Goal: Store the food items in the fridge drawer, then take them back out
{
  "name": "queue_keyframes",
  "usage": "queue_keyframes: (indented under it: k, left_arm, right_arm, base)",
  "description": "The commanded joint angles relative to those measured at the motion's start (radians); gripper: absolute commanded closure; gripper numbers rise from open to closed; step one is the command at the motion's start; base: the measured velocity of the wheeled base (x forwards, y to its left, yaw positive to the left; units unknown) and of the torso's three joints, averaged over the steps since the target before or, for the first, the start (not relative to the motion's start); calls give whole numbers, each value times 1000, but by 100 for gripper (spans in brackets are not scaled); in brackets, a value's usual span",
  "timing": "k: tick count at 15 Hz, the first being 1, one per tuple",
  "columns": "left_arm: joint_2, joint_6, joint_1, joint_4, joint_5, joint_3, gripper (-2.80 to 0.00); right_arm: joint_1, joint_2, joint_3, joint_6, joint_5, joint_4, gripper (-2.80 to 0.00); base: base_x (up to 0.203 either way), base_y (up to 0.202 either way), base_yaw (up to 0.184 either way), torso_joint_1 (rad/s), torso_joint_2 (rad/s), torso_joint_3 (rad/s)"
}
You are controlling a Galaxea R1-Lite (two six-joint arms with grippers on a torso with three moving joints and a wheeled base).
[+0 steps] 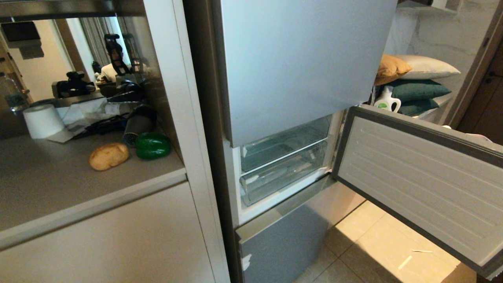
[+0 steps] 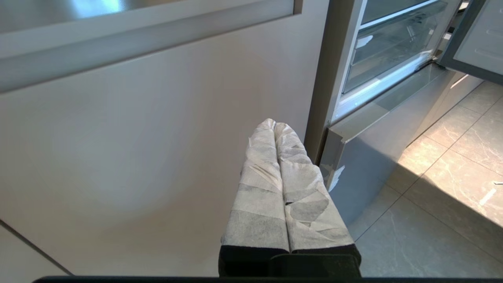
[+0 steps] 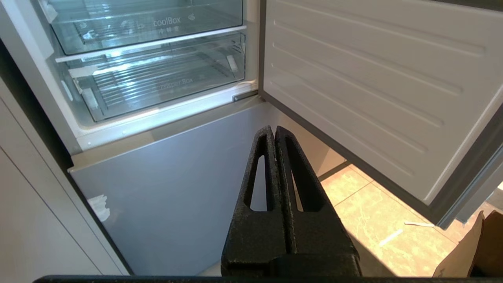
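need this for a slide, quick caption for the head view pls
Potato and green pepper wait on the counter beside the fridge, its middle door open on clear drawers.

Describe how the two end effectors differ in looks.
The left end effector has long tapered fingers wrapped in wrinkled grey-white tape over a black base. The right end effector is bare matte black, rough-textured, each finger with an elongated triangular cut-out. No cables show.

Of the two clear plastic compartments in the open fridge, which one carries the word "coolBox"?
The upper clear plastic compartment, above the white divider; the lower clear plastic compartment bears fainter lettering instead.
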Motion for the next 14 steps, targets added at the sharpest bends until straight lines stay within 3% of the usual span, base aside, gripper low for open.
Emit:
queue_keyframes:
  k: [1, 14]
  left_arm:
    - [2, 0, 0, 0, 0, -1, 0]
    - [2, -2, 0, 0, 0, -1, 0]
  right_arm:
    - [0, -2, 31, 0, 0, -1, 0]
    - [0, -2, 31, 0, -1, -1, 0]
  base:
    - [0, 0, 0, -62, 143, 68]
    - [0, 0, 0, -112, 250, 133]
